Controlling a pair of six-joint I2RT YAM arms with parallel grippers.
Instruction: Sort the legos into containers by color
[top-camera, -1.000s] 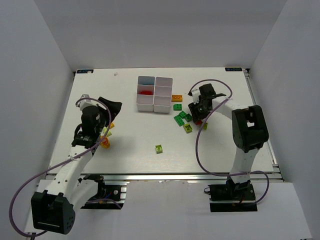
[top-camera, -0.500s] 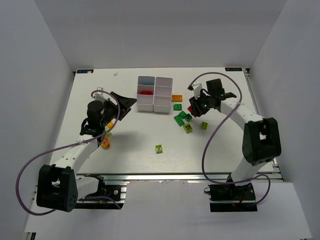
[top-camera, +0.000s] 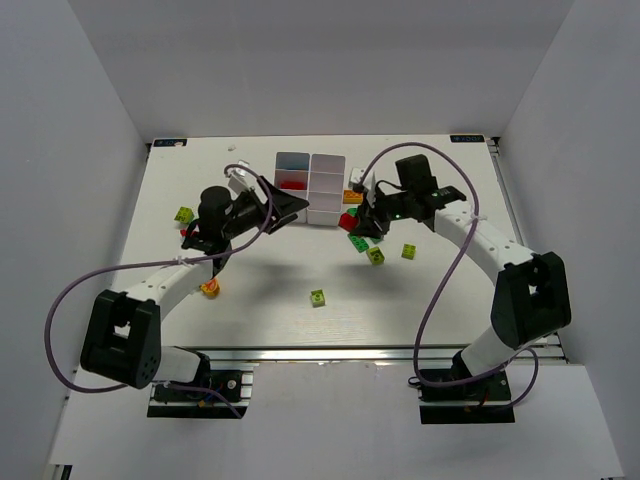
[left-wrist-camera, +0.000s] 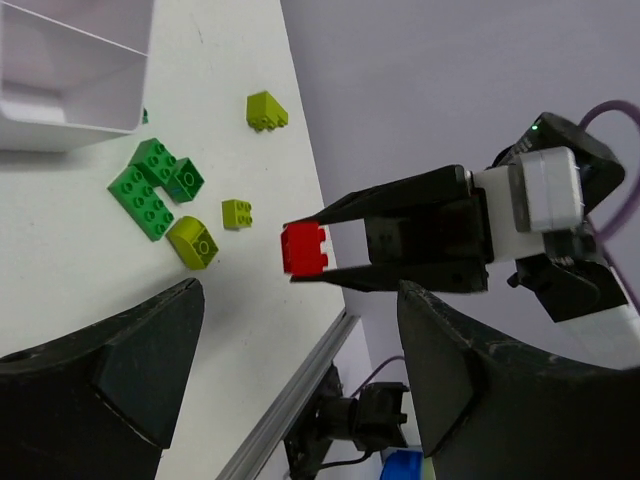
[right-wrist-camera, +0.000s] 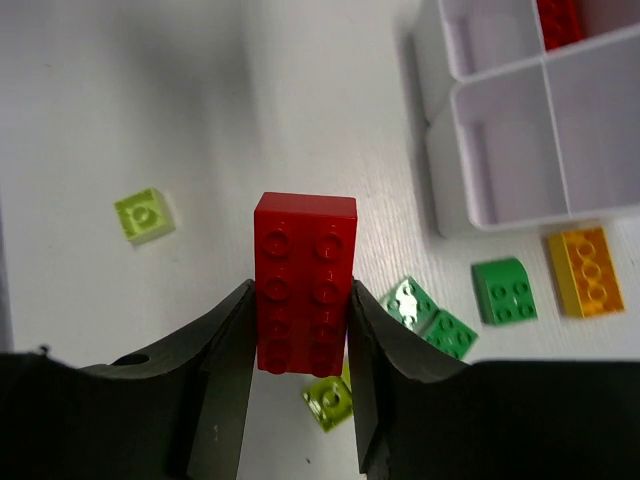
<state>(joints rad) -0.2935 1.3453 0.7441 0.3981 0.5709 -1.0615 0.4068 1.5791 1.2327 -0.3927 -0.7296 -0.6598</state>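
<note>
Gripping red brick beside tray: stock list

1. R gripper (right-wrist-camera: 303, 292): fingers (right-wrist-camera: 225, 360) are clamping the long sides of an eight-stud red brick (right-wrist-camera: 305, 250), studs facing the wrist cam. In the L wrist cam the brick is hanging clear of the table. In the top cam it is sitting just off the tray's (top-camera: 325, 215) near right corner.
2. L gripper (left-wrist-camera: 298, 290): jaws are standing wide apart w/ nothing between them. It is hovering at the tray's near left corner, pointing across at the R gripper.
3. Tray: six white compartments, two cols by three rows. A second red brick (top-camera: 292, 184) is lying in the left col, middle row.
4. Orange brick (top-camera: 352, 196): lying flat just beside the tray's right wall.
5. Green bricks (top-camera: 358, 243): clustering near the tray's near right corner, below the held brick. A curved lime brick (top-camera: 375, 256) is sitting just beside them.
6. Small lime brick (top-camera: 409, 251): lying farther right of the tray, apart from the cluster.
7. Lone lime brick (top-camera: 317, 297): lying well apart from the tray's near wall, toward the arm bases.
8. Far-left lime brick (top-camera: 184, 214): lying well left of the tray.
9. Mixed pile (top-camera: 210, 288): yellow, orange and red bits are lying left of and nearer than the tray, partly hidden by the L arm. Can't tell the count.
</note>
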